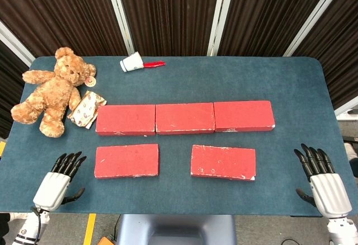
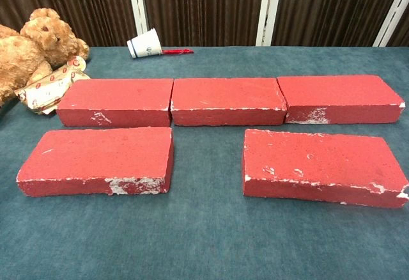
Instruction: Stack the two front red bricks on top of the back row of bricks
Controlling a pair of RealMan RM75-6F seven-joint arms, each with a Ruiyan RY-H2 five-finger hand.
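Note:
Three red bricks lie end to end as a back row: left, middle, right. In front lie two separate red bricks, front left and front right. My left hand hovers near the table's front left corner, fingers apart, holding nothing. At the front right corner my right hand is likewise spread and empty. Neither hand shows in the chest view.
A brown teddy bear sits at the back left beside a patterned packet. A tipped white paper cup with a red item lies at the back. The blue table edge runs close behind both hands.

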